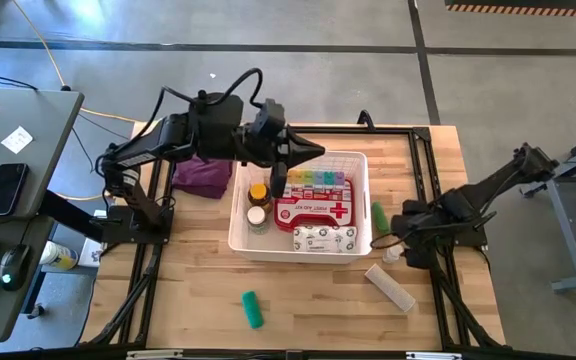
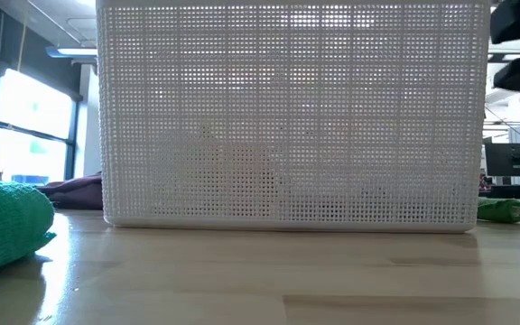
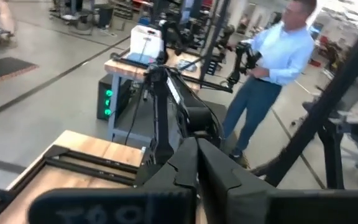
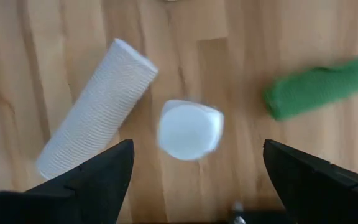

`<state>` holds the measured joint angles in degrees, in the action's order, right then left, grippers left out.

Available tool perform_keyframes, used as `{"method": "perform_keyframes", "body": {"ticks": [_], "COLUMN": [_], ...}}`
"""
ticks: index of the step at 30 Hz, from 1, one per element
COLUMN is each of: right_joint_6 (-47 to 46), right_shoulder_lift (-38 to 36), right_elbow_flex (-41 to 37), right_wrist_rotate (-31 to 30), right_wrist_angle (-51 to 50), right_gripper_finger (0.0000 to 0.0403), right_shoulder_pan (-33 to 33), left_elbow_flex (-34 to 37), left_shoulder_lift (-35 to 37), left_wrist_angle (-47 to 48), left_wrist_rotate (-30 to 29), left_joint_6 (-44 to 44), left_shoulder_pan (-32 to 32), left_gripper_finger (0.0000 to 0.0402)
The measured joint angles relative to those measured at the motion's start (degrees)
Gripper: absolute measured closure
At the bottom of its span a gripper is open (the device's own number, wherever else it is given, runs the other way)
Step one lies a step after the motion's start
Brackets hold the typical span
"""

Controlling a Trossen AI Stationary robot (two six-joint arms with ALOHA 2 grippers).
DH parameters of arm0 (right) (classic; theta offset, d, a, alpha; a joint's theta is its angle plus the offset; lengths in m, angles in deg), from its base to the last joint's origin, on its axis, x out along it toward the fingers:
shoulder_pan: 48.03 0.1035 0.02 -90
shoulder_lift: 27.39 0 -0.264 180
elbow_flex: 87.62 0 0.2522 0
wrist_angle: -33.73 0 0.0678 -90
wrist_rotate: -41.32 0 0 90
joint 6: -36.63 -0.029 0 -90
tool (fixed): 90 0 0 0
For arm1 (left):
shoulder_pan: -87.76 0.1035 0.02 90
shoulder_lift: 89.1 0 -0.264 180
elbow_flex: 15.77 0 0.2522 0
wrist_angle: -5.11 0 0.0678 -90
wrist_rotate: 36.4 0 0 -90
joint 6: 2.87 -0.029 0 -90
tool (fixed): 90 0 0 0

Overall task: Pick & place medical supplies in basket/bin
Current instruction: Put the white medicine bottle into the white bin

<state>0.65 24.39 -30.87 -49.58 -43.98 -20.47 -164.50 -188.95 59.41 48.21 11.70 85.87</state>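
The white basket (image 1: 301, 205) stands mid-table and holds a rainbow pill organizer (image 1: 316, 181), a red first-aid pouch (image 1: 313, 210), a white printed packet (image 1: 323, 238), an amber bottle (image 1: 259, 193) and a small white-capped bottle (image 1: 257, 218). My left gripper (image 1: 318, 150) hovers shut and level over the basket's far rim, holding nothing. My right gripper (image 1: 400, 245) points down, open, right of the basket. Its fingers are still above another small white-capped bottle (image 4: 189, 129) on the table, not touching it. Beside that bottle lie a pale roll (image 4: 95, 118) and a green tube (image 4: 322, 84).
A green roll (image 1: 253, 309) lies near the table's front edge, left of centre. A purple cloth (image 1: 201, 175) sits left of the basket under my left arm. The basket wall (image 2: 287, 117) fills the low view. A person (image 3: 272, 68) stands in the room beyond the table.
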Motion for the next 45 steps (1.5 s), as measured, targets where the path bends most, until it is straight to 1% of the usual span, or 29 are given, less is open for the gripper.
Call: {"method": "perform_keyframes", "body": {"ticks": [4,7,9,16,19,22,26,30,33,37,40,45], "right_joint_6": [3.6,4.4,4.2,5.2,4.9,4.8,4.9,3.9,2.8,1.1,0.9,0.5], "right_shoulder_lift": [-0.4,-0.4,-0.5,-0.5,-0.5,-0.5,-0.5,-0.5,-0.5,-0.6,-0.5,-0.5], "right_elbow_flex": [-4.6,-7.2,-8.5,-11.3,-11.8,-12.0,-12.0,-12.0,-12.0,-11.8,-11.0,-5.7], "right_wrist_rotate": [-0.9,-2.9,-3.4,-3.4,-3.6,-2.9,-2.7,-2.1,-1.9,-2.5,-2.2,-2.4], "right_wrist_angle": [4.1,5.1,6.1,14.3,14.5,14.6,14.6,14.5,14.5,14.4,12.3,7.7], "right_gripper_finger": [0.0056,0.0056,0.0056,0.0057,0.0057,0.0061,0.0085,0.0122,0.0153,0.0199,0.0235,0.0239], "right_shoulder_pan": [2.1,2.6,2.6,3.4,3.7,3.7,3.7,3.7,3.7,3.7,3.7,3.7], "left_elbow_flex": [0.0,0.0,0.0,0.0,0.0,0.0,0.0,0.0,0.0,0.0,0.0,0.0], "left_shoulder_lift": [0.0,0.0,0.0,0.0,0.0,0.0,0.0,0.0,0.0,0.0,0.0,0.0], "left_wrist_angle": [-0.1,-0.1,-0.1,-0.1,-0.1,-0.1,-0.1,-0.1,0.2,1.3,2.8,4.9], "left_wrist_rotate": [-2.7,-4.6,-5.7,-6.0,-6.2,-6.6,-8.7,-8.8,-8.8,-8.8,-8.4,-5.6], "left_joint_6": [3.2,5.4,6.6,9.9,10.4,10.8,10.9,11.2,11.2,11.3,11.6,12.9], "left_shoulder_pan": [0.0,0.0,0.0,0.0,0.0,0.0,0.0,0.0,0.0,0.0,0.0,0.0], "left_gripper_finger": [0.0329,0.0326,0.033,0.0361,0.0372,0.0372,0.0348,0.0335,0.0339,0.0355,0.0367,0.0369]}}
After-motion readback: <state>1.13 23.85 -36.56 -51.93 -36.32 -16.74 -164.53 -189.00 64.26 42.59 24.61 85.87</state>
